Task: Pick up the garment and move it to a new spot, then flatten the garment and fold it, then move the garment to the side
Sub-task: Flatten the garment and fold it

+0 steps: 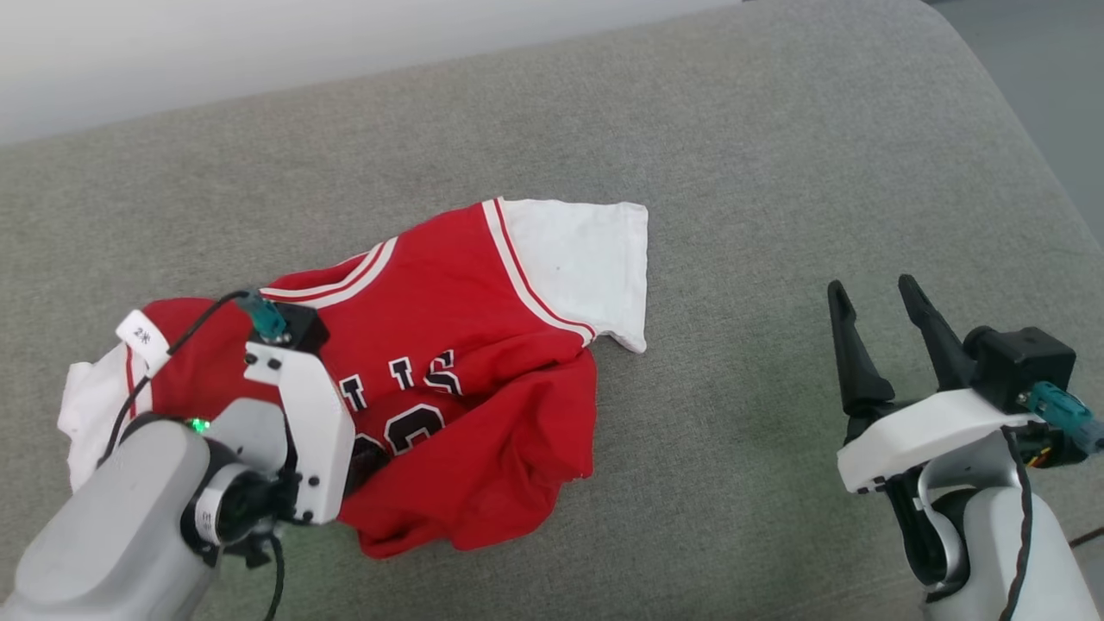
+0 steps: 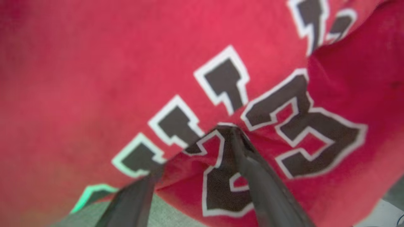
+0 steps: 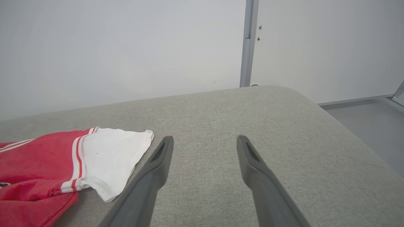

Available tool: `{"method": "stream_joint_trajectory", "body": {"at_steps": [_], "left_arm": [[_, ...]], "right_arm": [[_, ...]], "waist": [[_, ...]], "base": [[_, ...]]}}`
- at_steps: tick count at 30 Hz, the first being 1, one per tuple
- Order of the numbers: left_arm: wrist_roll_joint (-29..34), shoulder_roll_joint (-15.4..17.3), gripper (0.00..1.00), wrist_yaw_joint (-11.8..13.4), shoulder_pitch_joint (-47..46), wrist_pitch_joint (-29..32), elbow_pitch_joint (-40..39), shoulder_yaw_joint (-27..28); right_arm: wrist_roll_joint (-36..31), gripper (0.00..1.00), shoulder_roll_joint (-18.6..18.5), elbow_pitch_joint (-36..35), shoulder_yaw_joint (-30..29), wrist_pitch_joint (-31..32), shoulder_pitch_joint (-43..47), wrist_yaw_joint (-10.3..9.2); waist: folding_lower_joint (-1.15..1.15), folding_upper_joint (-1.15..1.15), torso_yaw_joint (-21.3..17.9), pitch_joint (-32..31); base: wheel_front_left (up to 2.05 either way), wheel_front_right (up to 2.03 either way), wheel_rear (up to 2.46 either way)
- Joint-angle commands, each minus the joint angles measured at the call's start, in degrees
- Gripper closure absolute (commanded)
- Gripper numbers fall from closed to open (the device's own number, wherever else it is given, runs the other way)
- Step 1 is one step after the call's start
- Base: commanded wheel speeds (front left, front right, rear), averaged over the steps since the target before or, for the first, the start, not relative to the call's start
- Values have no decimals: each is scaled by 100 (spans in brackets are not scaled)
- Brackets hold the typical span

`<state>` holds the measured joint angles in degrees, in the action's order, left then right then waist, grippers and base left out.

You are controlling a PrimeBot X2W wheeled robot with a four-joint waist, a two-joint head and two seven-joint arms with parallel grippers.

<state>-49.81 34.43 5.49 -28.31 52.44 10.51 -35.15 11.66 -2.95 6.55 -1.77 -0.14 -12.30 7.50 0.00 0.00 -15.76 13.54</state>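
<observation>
Grey fabric cushion (image 1: 759, 172) carries the crumpled garment (image 1: 466, 293). Left claw (image 2: 202, 148) straddles a fold at its numbers, though I cannot tell if it is clamped. Right claw (image 1: 871, 289) gapes empty, well apart.

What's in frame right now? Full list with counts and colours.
garment: 1, red with white sleeves and black-and-white lettering, crumpled on the left part of the cushion.
cushion: 1, grey fabric, under the garment.
wall: 1, white, behind the cushion.
post: 1, grey, upright against the wall.
floor: 1 patch, grey, past the cushion's right end.
left gripper: 1, dark fingers, open, straddling a fold of the garment at the numbers.
right gripper: 1, dark fingers, open, over bare cushion to the right of the garment.
</observation>
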Motion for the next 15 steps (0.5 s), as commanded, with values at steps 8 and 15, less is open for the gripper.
{"method": "stream_joint_trajectory", "body": {"at_steps": [8,15], "left_arm": [[20,-401,100,-257,-38,-282,908,-212],[-170,-316,100,-175,362,-32,223,-307]], "right_arm": [[4,0,6,141,-24,-85,-109,-2],[-72,0,4,106,-154,-41,-76,-2]], "waist": [[0,0,32,38],[0,0,217,-50]], "base": [[0,0,0],[0,0,0]]}}
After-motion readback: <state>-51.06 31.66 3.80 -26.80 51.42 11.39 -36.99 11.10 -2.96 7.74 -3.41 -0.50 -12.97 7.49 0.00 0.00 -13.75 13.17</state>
